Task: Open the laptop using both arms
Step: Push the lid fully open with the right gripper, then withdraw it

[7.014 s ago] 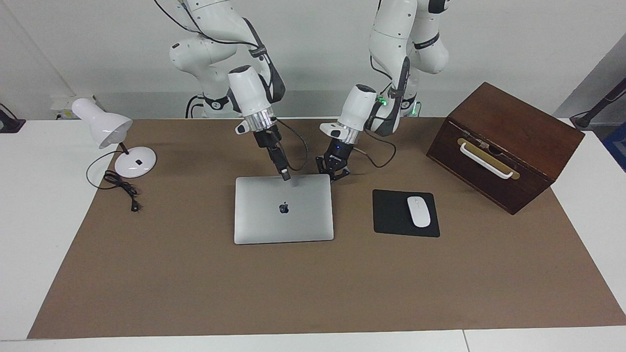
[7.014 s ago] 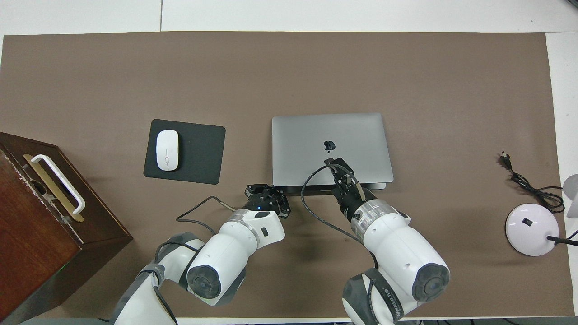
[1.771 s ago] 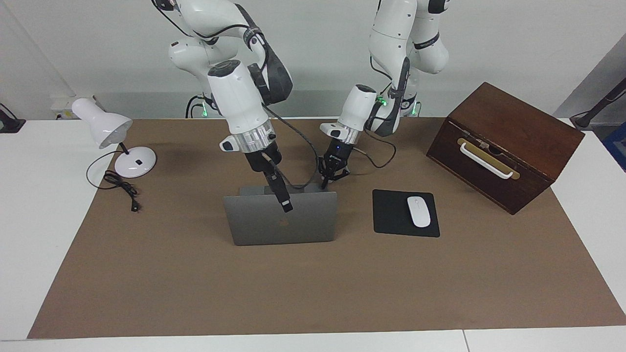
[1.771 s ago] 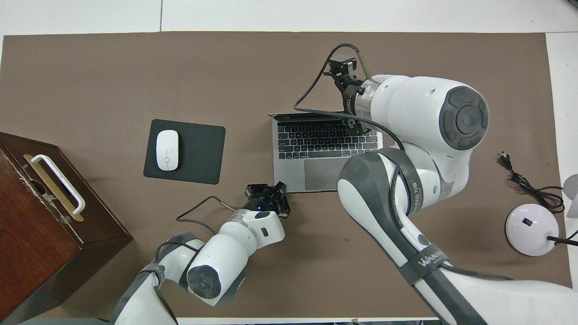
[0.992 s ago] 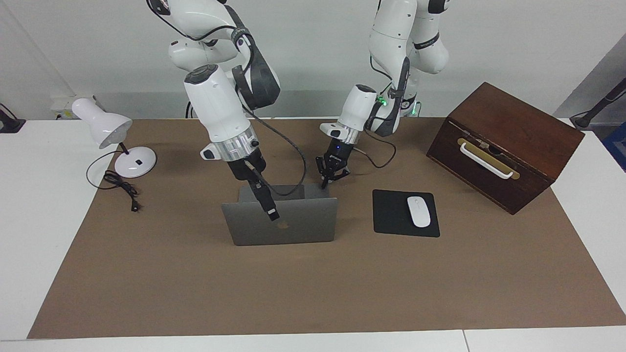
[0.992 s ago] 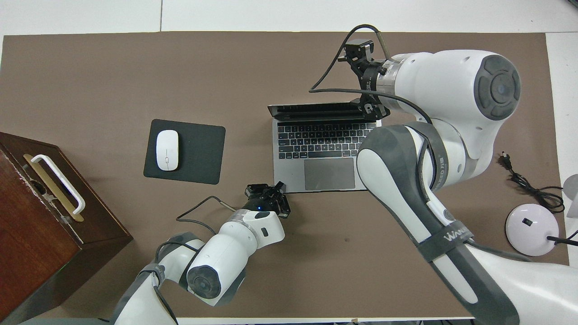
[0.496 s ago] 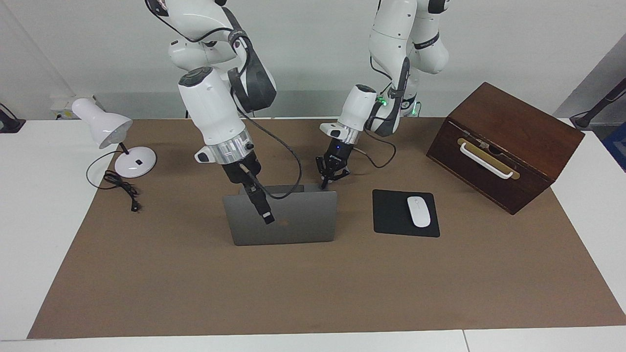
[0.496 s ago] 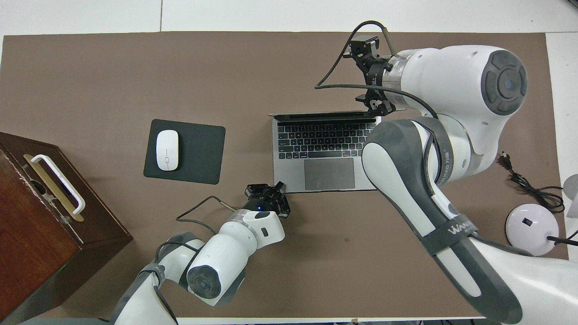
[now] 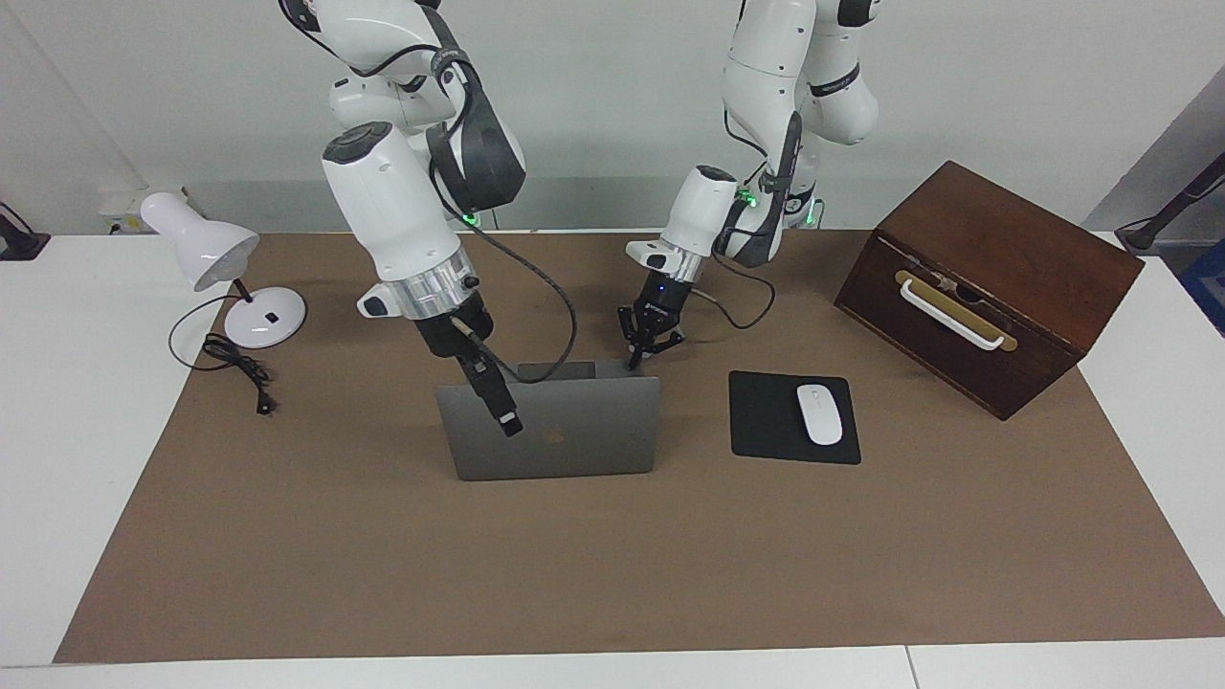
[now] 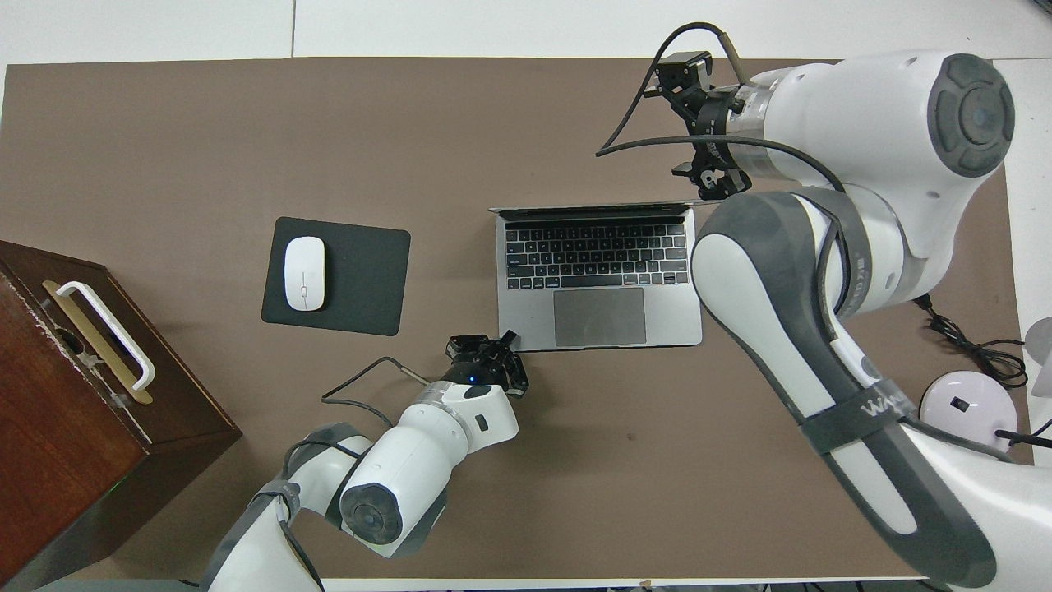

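The left pincer (image 9: 634, 365), fingertips shut together with nothing between them, presses down on the corner of the laptop (image 9: 550, 426) base nearest the robots, toward the left arm's end of the tabletop (image 9: 612, 555). The right pincer (image 9: 509, 424) hangs in front of the raised lid's outer face; its fingers stand wide open, though whether it touches, I can't tell. The laptop sits mid-tabletop, open, lid about upright, its long hinge line running crosswise between both arms.

High camera facing robots, steep overhead camera above robots, both showing whole table (image 9: 144, 498).
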Robot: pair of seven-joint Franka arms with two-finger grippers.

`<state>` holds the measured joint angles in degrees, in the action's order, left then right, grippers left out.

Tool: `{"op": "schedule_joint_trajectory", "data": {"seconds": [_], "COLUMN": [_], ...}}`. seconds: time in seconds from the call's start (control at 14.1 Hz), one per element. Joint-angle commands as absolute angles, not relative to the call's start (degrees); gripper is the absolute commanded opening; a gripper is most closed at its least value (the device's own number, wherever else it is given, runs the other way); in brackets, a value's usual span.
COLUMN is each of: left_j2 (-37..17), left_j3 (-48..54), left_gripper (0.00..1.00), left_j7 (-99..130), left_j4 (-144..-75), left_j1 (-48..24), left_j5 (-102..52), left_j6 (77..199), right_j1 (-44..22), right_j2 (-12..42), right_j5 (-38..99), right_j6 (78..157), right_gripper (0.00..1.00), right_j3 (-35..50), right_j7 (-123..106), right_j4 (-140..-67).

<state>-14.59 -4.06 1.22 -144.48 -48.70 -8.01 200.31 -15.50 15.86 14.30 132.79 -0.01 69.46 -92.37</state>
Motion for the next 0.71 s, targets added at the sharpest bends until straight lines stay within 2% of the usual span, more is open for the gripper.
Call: {"op": "schedule_joint_trajectory", "data": {"seconds": [0.0, 0.64], "left_j2": [-18.8, -17.8], "left_j3": [-4.2, -4.2], "left_gripper": [0.00, 0.00], "left_j7": [0.5, 1.3], "left_j4": [-143.3, -141.1], "left_j1": [-47.7, -47.8], "left_j5": [-7.3, -12.4], "left_j6": [200.9, 200.8], "right_j1": [-13.2, -7.7], "right_j2": [17.8, 15.9], "right_j5": [15.7, 14.3], "right_j6": [128.8, 117.0], "right_gripper": [1.00, 1.00], "right_j3": [0.7, 0.0], "right_j7": [63.3, 42.6], "right_j4": [-88.1, -85.3]}}
